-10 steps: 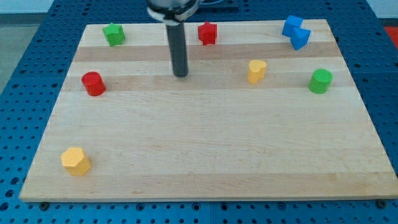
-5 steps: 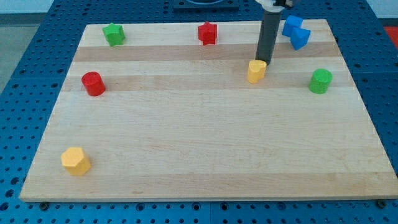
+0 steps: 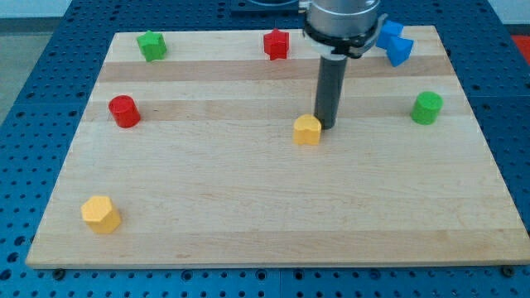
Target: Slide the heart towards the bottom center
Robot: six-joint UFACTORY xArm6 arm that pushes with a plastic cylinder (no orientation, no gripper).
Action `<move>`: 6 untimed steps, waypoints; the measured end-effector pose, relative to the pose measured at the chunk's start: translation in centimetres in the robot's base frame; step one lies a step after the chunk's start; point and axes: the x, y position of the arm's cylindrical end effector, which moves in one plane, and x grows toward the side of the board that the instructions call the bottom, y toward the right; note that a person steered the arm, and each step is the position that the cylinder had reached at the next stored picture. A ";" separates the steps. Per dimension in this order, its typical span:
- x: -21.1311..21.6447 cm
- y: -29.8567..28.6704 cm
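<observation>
The yellow heart [image 3: 307,130] lies on the wooden board [image 3: 273,207] a little right of its middle, in the upper half. My tip [image 3: 325,125] touches the heart's upper right side. The dark rod rises from there toward the view's top.
A yellow hexagon [image 3: 101,213] sits at the lower left. A red cylinder [image 3: 124,111] is at the left, a green star-like block [image 3: 151,45] and a red star-like block [image 3: 277,44] along the top. Two blue blocks [image 3: 394,43] are at the top right, a green cylinder [image 3: 427,108] at the right.
My tip moved right to the heart's upper right, then pushed it down and to the left. The heart now lies closer to the board's middle. Other blocks have not moved.
</observation>
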 end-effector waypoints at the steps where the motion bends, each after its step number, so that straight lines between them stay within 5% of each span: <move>1: 1.8 -1.6; 6: 2.5 -4.6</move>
